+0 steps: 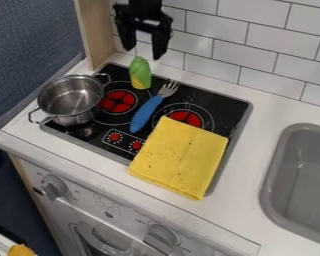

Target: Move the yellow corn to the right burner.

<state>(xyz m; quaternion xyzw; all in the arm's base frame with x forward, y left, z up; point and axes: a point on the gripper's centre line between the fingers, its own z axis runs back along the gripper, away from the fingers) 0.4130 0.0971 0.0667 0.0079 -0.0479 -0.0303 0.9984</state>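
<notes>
Cropped at the top edge, black gripper with fingers wide apart. Behind the left burner, green-husked corn, perhaps smooth plastic. Over part of the right burner, folded, speckled yellow cloth.

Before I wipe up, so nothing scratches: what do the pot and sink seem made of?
The pot looks like polished metal, probably steel, given its bright glints. The sink looks like smooth grey plastic from its soft sheen, though coated metal is possible.
</notes>
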